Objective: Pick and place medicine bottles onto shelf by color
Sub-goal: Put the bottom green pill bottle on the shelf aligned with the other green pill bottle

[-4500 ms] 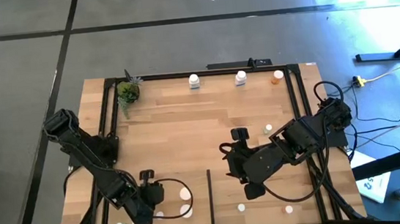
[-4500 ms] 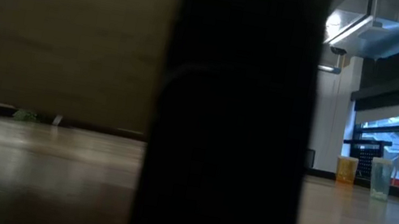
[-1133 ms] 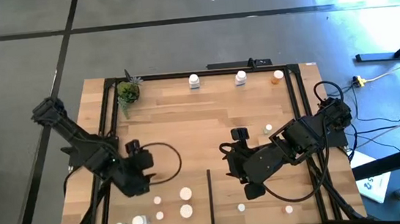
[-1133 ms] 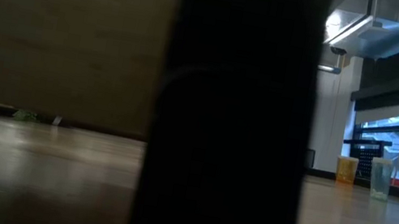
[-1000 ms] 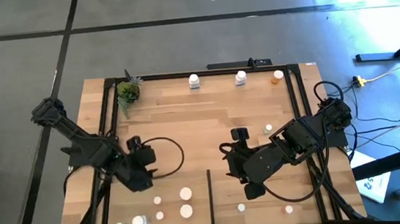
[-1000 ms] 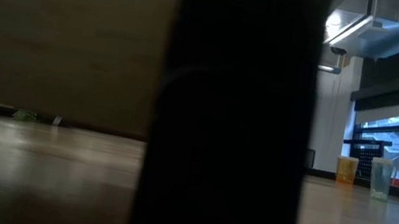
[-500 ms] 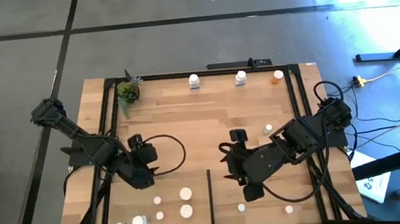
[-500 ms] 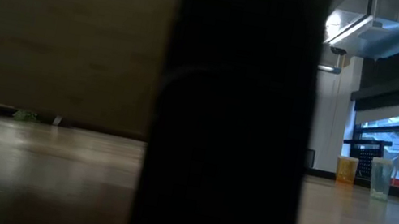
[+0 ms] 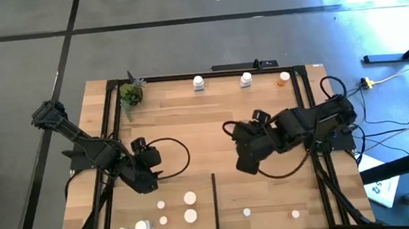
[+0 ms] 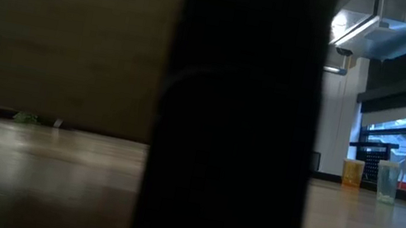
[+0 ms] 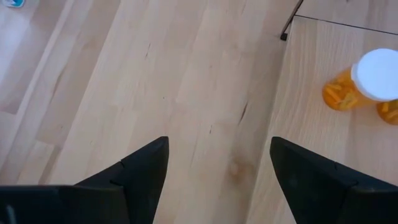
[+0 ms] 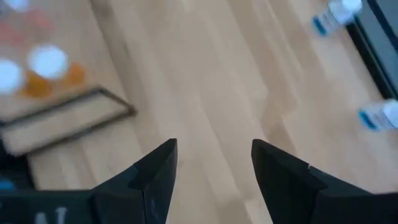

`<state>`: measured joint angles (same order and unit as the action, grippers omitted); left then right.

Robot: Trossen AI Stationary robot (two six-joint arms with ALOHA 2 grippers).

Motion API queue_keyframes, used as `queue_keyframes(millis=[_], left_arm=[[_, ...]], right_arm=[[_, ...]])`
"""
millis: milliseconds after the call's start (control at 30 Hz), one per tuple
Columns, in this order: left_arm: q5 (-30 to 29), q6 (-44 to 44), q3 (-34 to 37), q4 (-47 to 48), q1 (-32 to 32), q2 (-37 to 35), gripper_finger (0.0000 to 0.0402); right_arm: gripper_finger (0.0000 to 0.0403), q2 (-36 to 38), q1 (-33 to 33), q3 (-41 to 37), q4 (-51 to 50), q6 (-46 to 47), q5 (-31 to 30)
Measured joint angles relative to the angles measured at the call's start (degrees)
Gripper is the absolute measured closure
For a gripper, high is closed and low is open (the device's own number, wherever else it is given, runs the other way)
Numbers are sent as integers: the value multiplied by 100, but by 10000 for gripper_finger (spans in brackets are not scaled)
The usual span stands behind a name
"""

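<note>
A broad dark post [image 10: 237, 120] blocks the middle of the low view, hiding both arms there. The left tool [image 11: 217, 171] and right tool [image 12: 214, 168] both gape wide and empty over bare shelf [image 9: 205, 122] planks. Medicine bottles [image 9: 188, 199] cluster at the shelf's six o'clock edge, others at twelve; the right wrist view shows its bottles only as blurs.

In the low view, the middle of the picture was blocked by a broad dark shape [image 10: 237, 120] that could not be identified, and everything behind it was hidden. In the left wrist view, a second orange bottle [image 11: 390, 112] at 3 o'clock was cut off by the picture's edge. In the right wrist view, the bottles with white caps [image 12: 48, 65] at 10 o'clock were blurred, and their labels could not be read. In the high view, the small caps [image 9: 189, 199] at 7 o'clock were white.
</note>
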<state>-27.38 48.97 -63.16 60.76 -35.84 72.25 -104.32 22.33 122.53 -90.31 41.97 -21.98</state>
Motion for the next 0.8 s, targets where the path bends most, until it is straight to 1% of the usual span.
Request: queue_keyframes(millis=[67,133,200,333,400,467,567,733,800], left_arm=[[-7,-1,0,-11,-27,0,128],[-9,-2,0,-11,-63,0,128],[-2,-2,0,-10,-67,1,128],[-11,-2,0,-11,-60,2,128],[-11,0,0,-9,-60,2,128],[-9,0,0,-9,-65,2,128],[-11,0,0,-8,-62,2,128],[-35,3,0,-9,-62,2,128],[-37,6,0,-13,-62,2,128]], right_arm=[[194,84,-64,-391,127,-206,308],[194,99,-114,-716,331,-473,788],[194,101,-73,-1071,312,-623,1146],[194,101,236,-1793,736,-921,1560],[194,101,457,-2076,1116,-1116,1777],[194,101,669,-2330,1523,-1269,1926],[194,101,949,-2627,2102,-1400,1974],[194,101,1262,-3071,2763,-1213,1973],[194,101,1347,-3207,2866,-1149,2047]])
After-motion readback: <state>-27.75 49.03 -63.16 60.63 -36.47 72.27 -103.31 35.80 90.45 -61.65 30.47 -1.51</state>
